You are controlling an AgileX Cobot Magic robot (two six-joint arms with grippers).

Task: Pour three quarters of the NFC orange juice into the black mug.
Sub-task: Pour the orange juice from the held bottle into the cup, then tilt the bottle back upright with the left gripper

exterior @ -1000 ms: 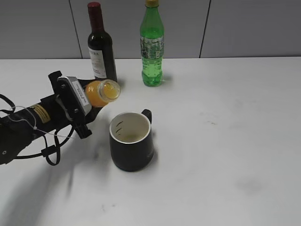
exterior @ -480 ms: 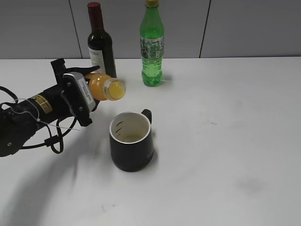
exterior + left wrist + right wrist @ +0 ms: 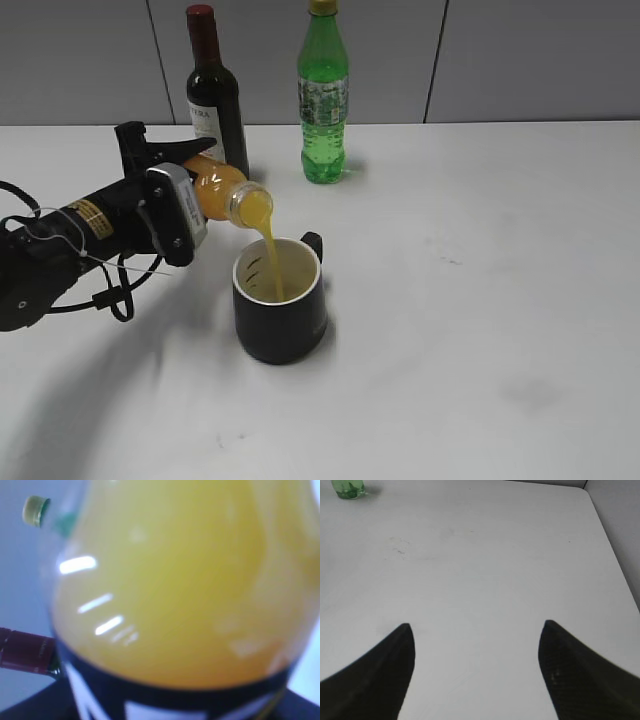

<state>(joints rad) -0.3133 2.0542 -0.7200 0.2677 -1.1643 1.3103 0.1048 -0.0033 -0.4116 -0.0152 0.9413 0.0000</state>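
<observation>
Tipped further than a second ago, the NFC orange juice [image 3: 228, 193], clamped in the left gripper [image 3: 190, 190] at frame left, streams into the black mug [image 3: 281, 300]; the right gripper [image 3: 475, 645] gapes empty.

The left tool [image 3: 205, 185] is gripping something, its arm reaching in low and level from the left; the right tool [image 3: 476, 645] is gaping wide, empty.

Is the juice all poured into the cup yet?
Not yet. The left gripper has the NFC orange juice tipped, and a stream is falling into the black mug. Much juice still fills the bottle, so most pouring is left.
</observation>
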